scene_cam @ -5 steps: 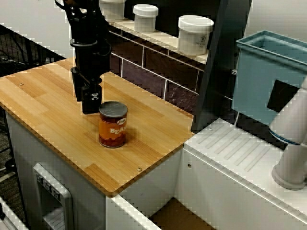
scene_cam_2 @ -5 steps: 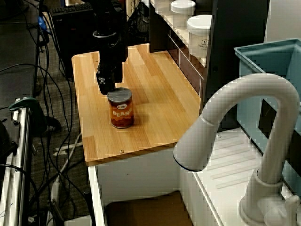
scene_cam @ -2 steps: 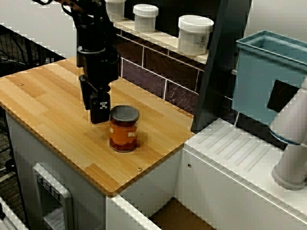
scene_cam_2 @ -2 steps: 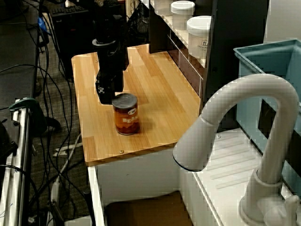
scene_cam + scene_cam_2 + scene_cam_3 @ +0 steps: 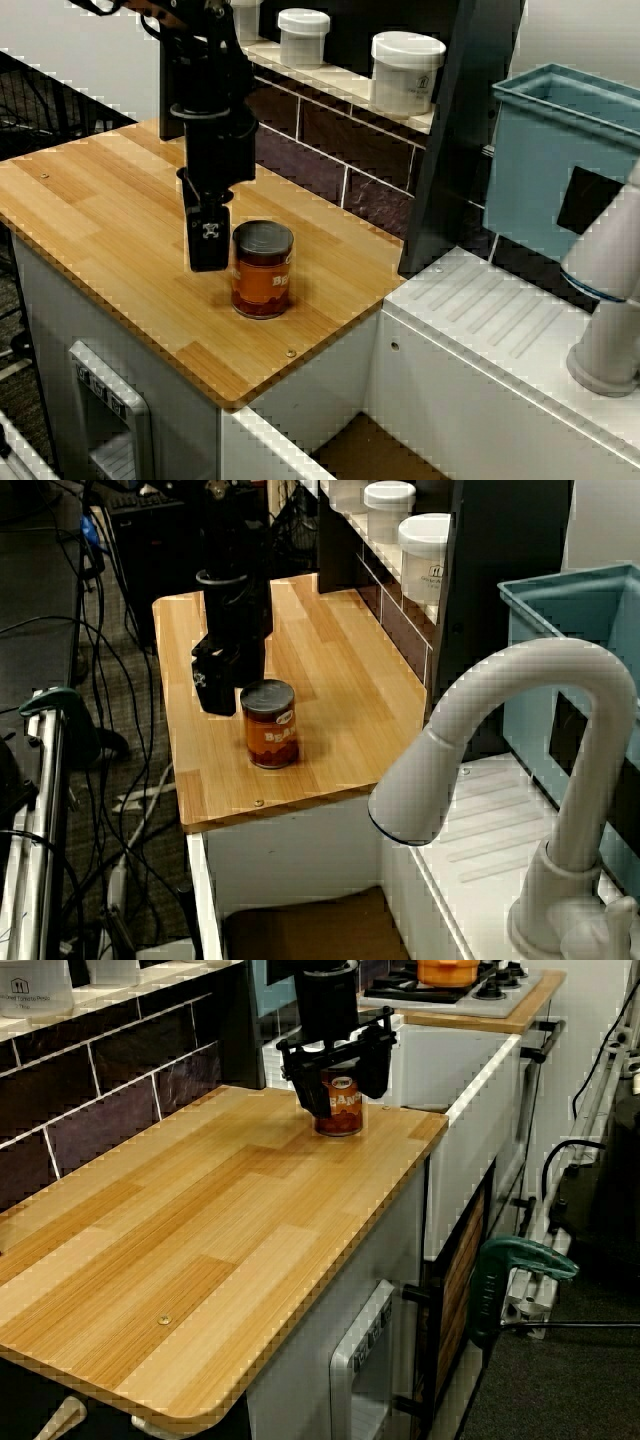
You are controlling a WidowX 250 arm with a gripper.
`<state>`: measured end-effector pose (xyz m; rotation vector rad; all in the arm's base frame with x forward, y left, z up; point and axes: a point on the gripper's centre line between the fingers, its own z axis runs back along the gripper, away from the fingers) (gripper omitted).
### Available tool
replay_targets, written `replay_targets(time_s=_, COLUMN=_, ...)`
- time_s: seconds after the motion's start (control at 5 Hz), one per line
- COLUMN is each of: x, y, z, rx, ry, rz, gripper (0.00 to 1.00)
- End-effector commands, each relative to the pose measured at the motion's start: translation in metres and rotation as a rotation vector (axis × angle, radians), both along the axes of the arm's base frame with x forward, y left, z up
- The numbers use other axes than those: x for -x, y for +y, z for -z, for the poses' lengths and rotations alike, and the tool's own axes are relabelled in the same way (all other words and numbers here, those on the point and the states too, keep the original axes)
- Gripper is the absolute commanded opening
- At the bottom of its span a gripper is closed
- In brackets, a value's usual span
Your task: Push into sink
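Note:
An orange can (image 5: 262, 270) stands upright on the wooden counter (image 5: 90, 220), near the end that borders the sink (image 5: 368, 452). My black gripper (image 5: 208, 242) hangs just left of the can, on the side away from the sink, and touches or nearly touches it. In the view along the counter the gripper (image 5: 338, 1078) is open, its fingers (image 5: 296, 1072) spread wider than the can (image 5: 342, 1108) behind them. From the faucet side, the gripper (image 5: 220, 685) sits beside the can (image 5: 271, 725), with the sink (image 5: 305, 932) below the counter's end.
White jars (image 5: 405, 72) line the shelf behind the counter. A blue-grey bin (image 5: 560, 160), a ribbed draining surface (image 5: 490, 310) and a white faucet (image 5: 500, 730) lie past the sink. A stove with an orange pot (image 5: 450, 970) is farther on. Cables (image 5: 110, 780) hang beside the counter.
The gripper has moved along the counter toward the sink, and the can has slid the same way ahead of it. The can stays upright.

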<state>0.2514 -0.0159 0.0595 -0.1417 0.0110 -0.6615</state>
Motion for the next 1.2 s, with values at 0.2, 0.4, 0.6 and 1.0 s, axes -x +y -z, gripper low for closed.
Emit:
replay_targets(time_s=0.2, x=-0.008, y=0.001, z=-0.006, rx=0.12, ry=0.058, rz=0.395, gripper=1.0)
replay_targets(time_s=0.4, x=-0.008, y=-0.007, z=-0.007, rx=0.132, ry=0.058, rz=0.387, gripper=1.0)
replay_targets(time_s=0.6, x=-0.008, y=-0.02, z=-0.005, rx=0.123, ry=0.07, rz=0.394, gripper=1.0)
replay_targets(time_s=1.0, x=-0.004, y=-0.042, z=-0.009, rx=0.103, ry=0.06, rz=0.445, gripper=1.0)
